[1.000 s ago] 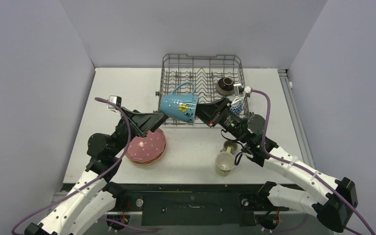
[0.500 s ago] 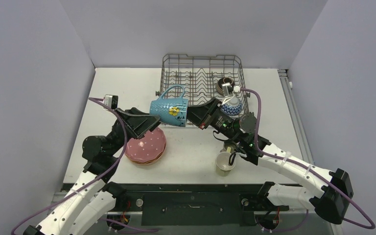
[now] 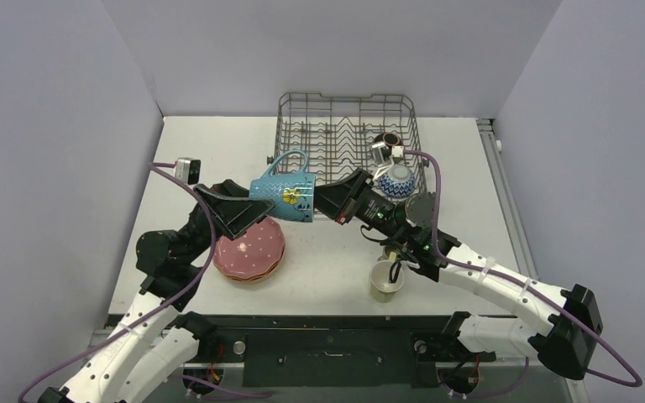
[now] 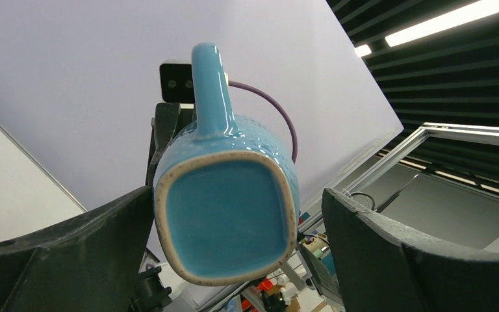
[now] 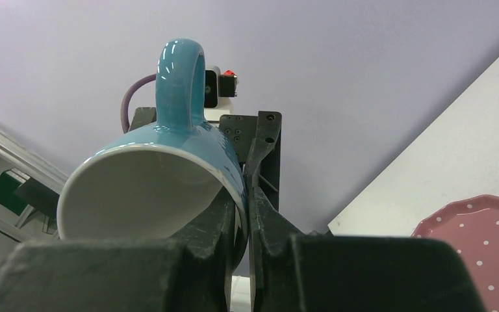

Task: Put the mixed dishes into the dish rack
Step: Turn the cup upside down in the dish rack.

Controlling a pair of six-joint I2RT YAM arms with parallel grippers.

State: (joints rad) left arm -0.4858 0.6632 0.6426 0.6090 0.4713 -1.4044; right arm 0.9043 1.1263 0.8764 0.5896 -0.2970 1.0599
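Mug [image 3: 284,192], light-blue and glossy (squarish base, dimpled wall), pinched at rim by right gripper [image 3: 326,202]; left gripper [image 3: 250,211] spread around base.

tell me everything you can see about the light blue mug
The light-blue mug looks like glossy glazed ceramic, dimpled outside and white inside, with a yellow flower on its side, a loop handle and a squarish base edged in bare clay. It is in the air on its side, handle up, near the front of the dish rack. The right gripper pinches its rim wall; the open left gripper flanks its base, contact unclear.
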